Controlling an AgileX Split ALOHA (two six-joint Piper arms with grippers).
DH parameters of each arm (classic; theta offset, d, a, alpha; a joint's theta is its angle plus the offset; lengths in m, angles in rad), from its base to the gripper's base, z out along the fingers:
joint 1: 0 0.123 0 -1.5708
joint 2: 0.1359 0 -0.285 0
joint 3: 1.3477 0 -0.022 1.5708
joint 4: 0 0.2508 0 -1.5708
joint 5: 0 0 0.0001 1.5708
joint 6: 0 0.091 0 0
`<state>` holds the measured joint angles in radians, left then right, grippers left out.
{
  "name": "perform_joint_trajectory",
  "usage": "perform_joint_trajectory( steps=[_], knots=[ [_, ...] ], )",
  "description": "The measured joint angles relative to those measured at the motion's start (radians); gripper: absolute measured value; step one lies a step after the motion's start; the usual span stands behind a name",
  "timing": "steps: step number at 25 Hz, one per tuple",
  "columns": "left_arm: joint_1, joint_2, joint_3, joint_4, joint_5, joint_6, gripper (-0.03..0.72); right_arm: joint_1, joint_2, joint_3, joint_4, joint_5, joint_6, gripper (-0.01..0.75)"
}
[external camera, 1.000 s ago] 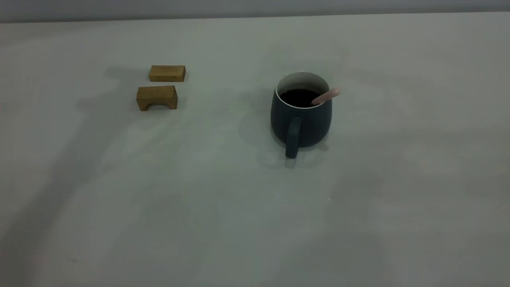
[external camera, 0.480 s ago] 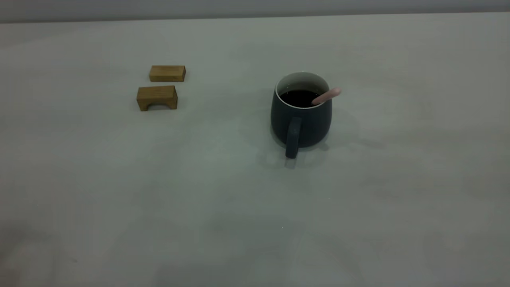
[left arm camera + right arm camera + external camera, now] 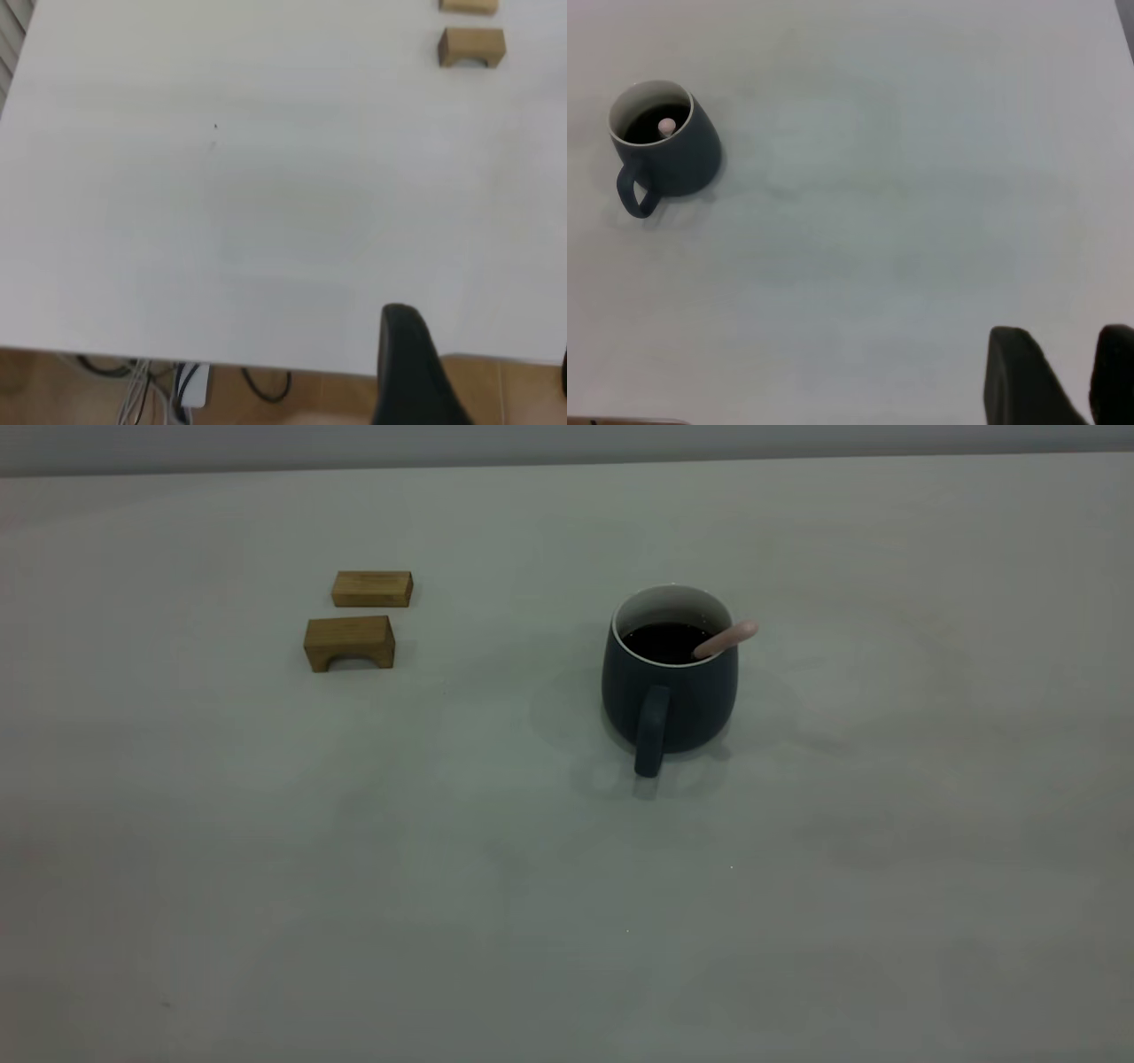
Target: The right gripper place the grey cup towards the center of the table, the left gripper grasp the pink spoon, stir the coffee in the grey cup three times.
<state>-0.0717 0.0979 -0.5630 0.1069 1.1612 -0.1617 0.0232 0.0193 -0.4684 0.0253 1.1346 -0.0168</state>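
My right gripper (image 3: 1067,376), slightly parted and empty, sits well clear of the grey cup (image 3: 669,677); nudging its pink spoon (image 3: 726,638) could spill coffee (image 3: 664,642).

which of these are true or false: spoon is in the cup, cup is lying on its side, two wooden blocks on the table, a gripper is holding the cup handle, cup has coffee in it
1. The pink spoon stands in the grey cup. True.
2. The cup lies on its side. False: it stands upright on the table.
3. Two wooden blocks sit on the table. True.
4. A gripper holds the cup handle. False: the right gripper is far from the cup, and the left gripper is at the table edge.
5. The cup holds coffee. True.
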Motion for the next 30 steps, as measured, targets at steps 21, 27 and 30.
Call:
perform_joint_trajectory(
  steps=[21,27,30],
  knots=[
    [0.013,-0.055,0.076,-0.107,-0.027,0.162,0.479,0.0,0.0,0.0,0.0,0.0,0.0,0.237],
    [0.013,-0.055,0.076,-0.112,-0.027,0.162,0.479,0.0,0.0,0.0,0.0,0.0,0.0,0.237],
    [0.013,-0.055,0.076,-0.112,-0.027,0.162,0.479,0.0,0.0,0.0,0.0,0.0,0.0,0.237]
  ],
)
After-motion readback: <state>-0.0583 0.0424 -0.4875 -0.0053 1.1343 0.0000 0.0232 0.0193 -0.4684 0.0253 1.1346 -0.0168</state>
